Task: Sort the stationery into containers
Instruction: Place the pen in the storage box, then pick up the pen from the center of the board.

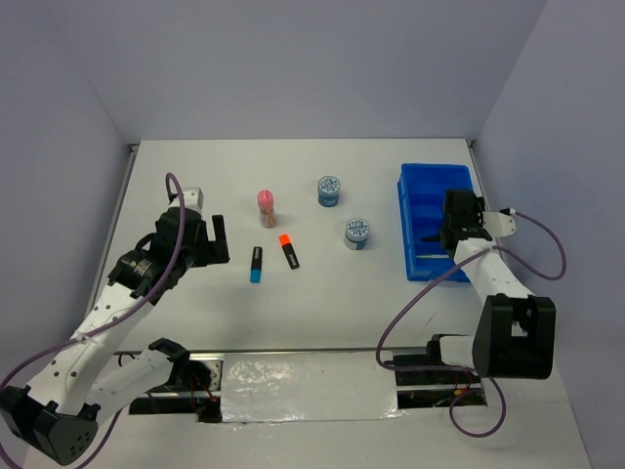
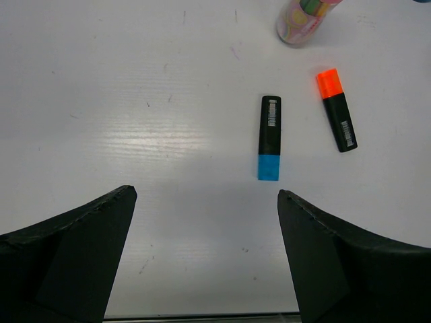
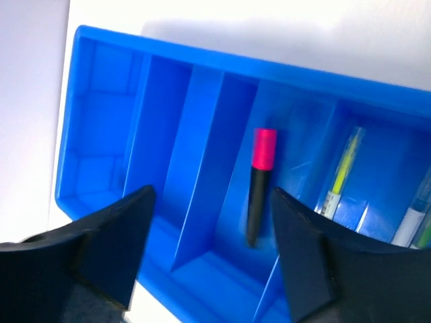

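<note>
A blue-capped highlighter and an orange-capped highlighter lie mid-table; both show in the left wrist view. The pink-topped tube stands behind them. Two patterned rolls sit further right. My left gripper is open and empty, left of the highlighters. My right gripper is open and empty above the blue tray. In the right wrist view a pink-capped highlighter lies in a tray compartment, with thin pale pens in the compartment beside it.
The tray has several long compartments that hold nothing on its left side in the right wrist view. Grey walls enclose the table on three sides. A silver taped strip runs along the near edge between the arm bases.
</note>
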`<action>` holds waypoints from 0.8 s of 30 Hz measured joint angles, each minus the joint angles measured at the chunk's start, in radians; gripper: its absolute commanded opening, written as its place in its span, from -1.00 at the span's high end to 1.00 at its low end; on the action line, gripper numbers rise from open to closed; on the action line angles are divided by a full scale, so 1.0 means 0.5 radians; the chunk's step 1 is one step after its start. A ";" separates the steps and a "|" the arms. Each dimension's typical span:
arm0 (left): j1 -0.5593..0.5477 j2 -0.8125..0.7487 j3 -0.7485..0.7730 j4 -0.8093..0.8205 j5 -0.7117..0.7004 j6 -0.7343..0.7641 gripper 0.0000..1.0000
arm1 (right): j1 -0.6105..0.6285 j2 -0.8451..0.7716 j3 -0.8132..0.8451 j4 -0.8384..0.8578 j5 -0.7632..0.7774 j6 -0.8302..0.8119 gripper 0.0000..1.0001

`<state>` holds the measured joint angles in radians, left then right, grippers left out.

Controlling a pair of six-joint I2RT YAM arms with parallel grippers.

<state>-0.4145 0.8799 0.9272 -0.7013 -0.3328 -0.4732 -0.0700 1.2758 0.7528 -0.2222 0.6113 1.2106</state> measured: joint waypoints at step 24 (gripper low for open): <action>0.060 -0.128 0.000 -0.137 -0.411 -0.169 -0.99 | 1.926 0.935 1.249 -0.310 -0.651 -1.708 -0.97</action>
<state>-0.3847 0.8158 0.9272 -0.7696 -0.5385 -0.5575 0.8932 1.7432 1.3773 -0.3771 0.2859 0.3565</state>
